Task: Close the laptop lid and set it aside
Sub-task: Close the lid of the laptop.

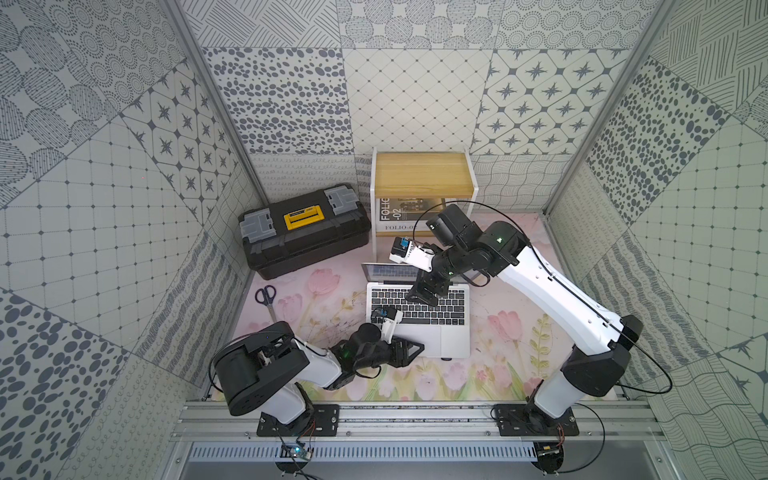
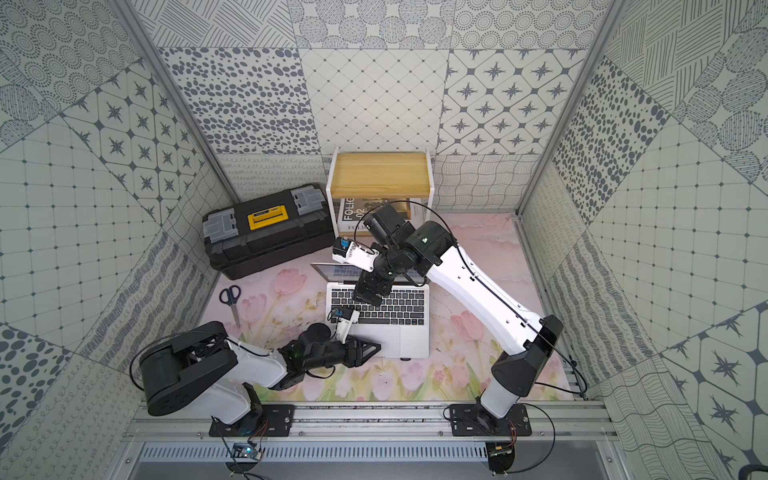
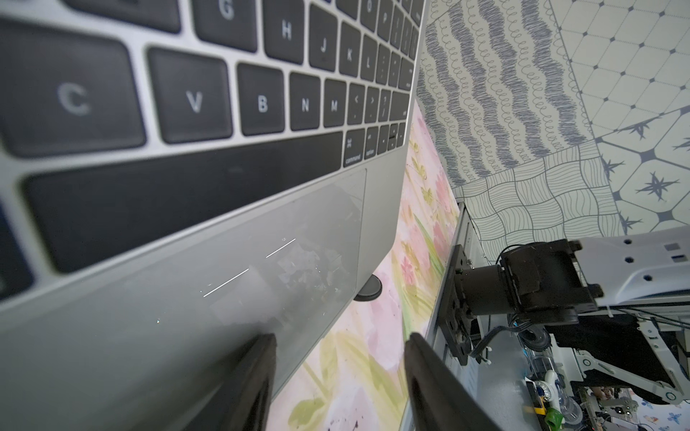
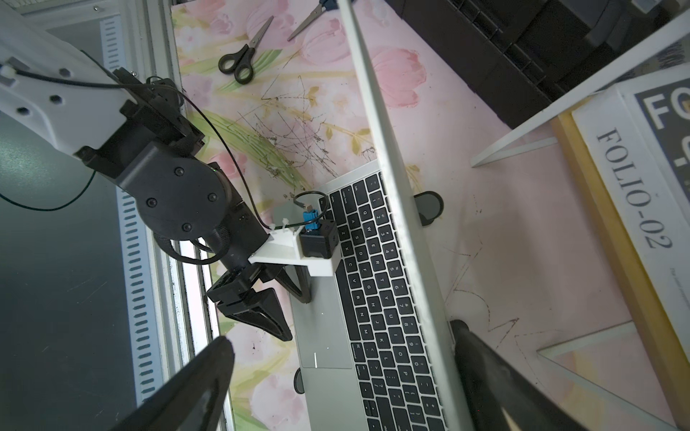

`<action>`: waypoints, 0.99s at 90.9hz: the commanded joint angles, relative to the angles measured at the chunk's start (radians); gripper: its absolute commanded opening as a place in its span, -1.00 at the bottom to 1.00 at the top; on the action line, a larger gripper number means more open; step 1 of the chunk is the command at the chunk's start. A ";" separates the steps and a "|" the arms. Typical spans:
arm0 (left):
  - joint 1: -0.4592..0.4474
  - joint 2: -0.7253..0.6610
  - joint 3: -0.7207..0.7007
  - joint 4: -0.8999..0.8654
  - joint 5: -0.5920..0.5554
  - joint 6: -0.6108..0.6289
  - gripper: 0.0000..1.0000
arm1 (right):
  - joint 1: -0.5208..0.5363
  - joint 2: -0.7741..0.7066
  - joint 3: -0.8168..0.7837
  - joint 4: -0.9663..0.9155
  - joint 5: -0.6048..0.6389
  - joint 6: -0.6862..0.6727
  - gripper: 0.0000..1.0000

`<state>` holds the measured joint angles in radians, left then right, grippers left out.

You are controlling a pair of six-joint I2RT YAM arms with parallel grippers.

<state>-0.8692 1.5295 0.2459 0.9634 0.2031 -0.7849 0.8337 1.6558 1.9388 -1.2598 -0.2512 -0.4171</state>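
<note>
**Lid Up, Both Grippers Parted**

The thin silver-grey metal laptop (image 1: pixel 451 338) sits open in the middle of the pink floral table mat (image 1: pixel 498 365), its black-bordered screen lid (image 4: pixel 397 186) roughly upright. The right gripper (image 4: pixel 340 332) straddles the lid's top edge, jaws wide, clamping nothing. The left gripper (image 3: pixel 340 337) is parted too, one finger (image 3: pixel 257 373) over the palm-rest corner. The laptop is probably stiff, slick and glass-fragile, so push the lid at its rim and pin the base.

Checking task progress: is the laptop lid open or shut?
Open. The laptop lid stands raised at the hinge, and the keyboard lies uncovered in both top views.
</note>
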 commanded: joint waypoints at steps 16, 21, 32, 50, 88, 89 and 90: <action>0.001 0.016 -0.004 -0.132 -0.121 -0.002 0.18 | 0.003 0.060 0.151 -0.106 0.029 0.007 0.94; 0.001 0.016 -0.004 -0.132 -0.123 -0.002 0.18 | -0.002 0.090 0.188 -0.131 0.032 0.000 0.94; 0.001 0.019 -0.005 -0.128 -0.124 -0.004 0.18 | -0.006 0.130 0.229 -0.175 0.001 -0.016 0.88; 0.001 0.025 -0.005 -0.122 -0.126 -0.005 0.18 | -0.006 0.125 0.221 -0.180 -0.044 -0.023 0.76; 0.000 0.070 0.002 -0.086 -0.115 -0.014 0.18 | 0.014 0.039 0.064 -0.146 -0.131 0.051 0.70; 0.001 0.071 0.001 -0.084 -0.115 -0.014 0.18 | 0.015 0.037 0.059 -0.144 -0.132 0.054 0.70; 0.001 0.071 0.001 -0.083 -0.114 -0.015 0.18 | 0.017 0.034 0.054 -0.142 -0.135 0.055 0.70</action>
<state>-0.8692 1.5703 0.2462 1.0222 0.2153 -0.7921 0.8295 1.7264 2.0445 -1.3796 -0.3172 -0.4046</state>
